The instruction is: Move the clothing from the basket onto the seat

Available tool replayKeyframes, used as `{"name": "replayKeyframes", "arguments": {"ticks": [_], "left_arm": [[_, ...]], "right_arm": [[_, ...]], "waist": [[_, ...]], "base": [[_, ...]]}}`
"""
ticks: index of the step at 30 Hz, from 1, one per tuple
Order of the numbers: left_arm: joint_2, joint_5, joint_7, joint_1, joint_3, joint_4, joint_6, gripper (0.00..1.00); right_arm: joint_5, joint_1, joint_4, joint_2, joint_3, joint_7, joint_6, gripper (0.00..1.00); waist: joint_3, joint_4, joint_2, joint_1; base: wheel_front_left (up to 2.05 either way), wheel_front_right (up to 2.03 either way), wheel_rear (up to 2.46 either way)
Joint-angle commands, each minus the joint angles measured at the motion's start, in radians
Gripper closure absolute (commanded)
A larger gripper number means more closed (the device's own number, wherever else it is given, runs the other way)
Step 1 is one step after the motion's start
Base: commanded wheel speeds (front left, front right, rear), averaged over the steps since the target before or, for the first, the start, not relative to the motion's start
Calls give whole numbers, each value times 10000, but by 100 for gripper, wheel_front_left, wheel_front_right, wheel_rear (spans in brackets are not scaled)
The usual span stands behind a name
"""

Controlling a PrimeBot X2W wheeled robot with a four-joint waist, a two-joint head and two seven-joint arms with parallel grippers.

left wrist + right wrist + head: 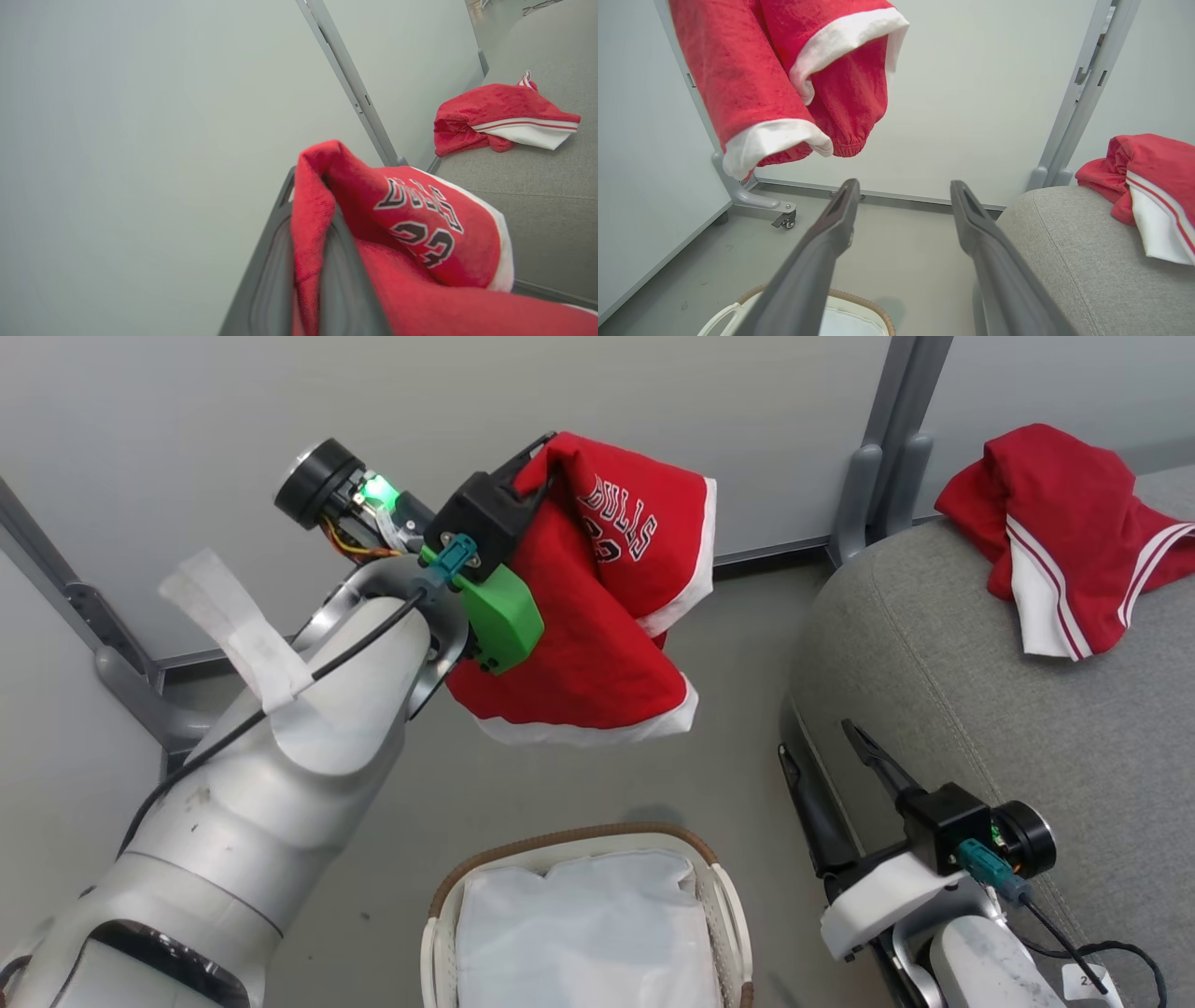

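Head view: on the left, the big pale arm reaches up. The left fingers (530, 452) are pinched tight on a red jersey (579, 653) with white edges. The jersey hangs in the air over the floor. Its long side runs down and to the right, and it touches nothing but the fingers. Below it sits the basket (579, 834). The part of it that shows holds a white liner (588, 933).

Next come the right fingers (873, 758). They are spread wide and hold nothing. They sit low, just beside the front of the grey seat (980, 663). A red bundle (1055, 523) with white stripes lies on the seat, near its far corner.

In the left wrist view, the left fingers (338, 266) bite a fold of the jersey (420, 233). The seat (537, 186) lies past the jersey, off to the right, with the red bundle (486, 112) on it.

In the right wrist view, the jersey (738, 70) hangs high on the left. The open right fingers (831, 233) point between it and the seat (1064, 242).

What matters most is that the seat is to the right of the jersey and well apart from it. I think the left arm has to bring the jersey to the right fingers, which close on it in the air. Once they grip it, the left fingers can let go. The right fingers are nearer the seat, and they are empty, so carrying it there looks like the right arm's job.
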Motion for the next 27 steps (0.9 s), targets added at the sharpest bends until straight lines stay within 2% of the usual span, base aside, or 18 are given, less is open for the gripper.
{"name": "replayKeyframes", "arguments": {"ticks": [1, 14, 21, 27], "left_arm": [[33, -104, -6, -289, -65, 42, 17, 100], [-436, -626, -3, -1706, -1016, 76, 17, 100], [-764, -870, -4, -2161, -1378, 13, 17, 100], [-926, -980, -5, -1964, -1667, -191, 17, 100]], "right_arm": [[-58, -127, 20, -40, 126, -23, -14, 0], [477, -1054, 212, -42, 2046, -23, -14, 0], [737, -2017, 789, -31, 2261, -23, -14, 0], [1222, -2354, 169, -41, 2189, -23, -14, 0]], "waist": [[-90, 64, 0, 1], [-125, 404, 0, 1], [-29, 640, 0, 1], [-19, 727, 0, 1]], "base": [[0, 0, 0], [0, 0, 0], [0, 0, 0], [0, 0, 0]]}}
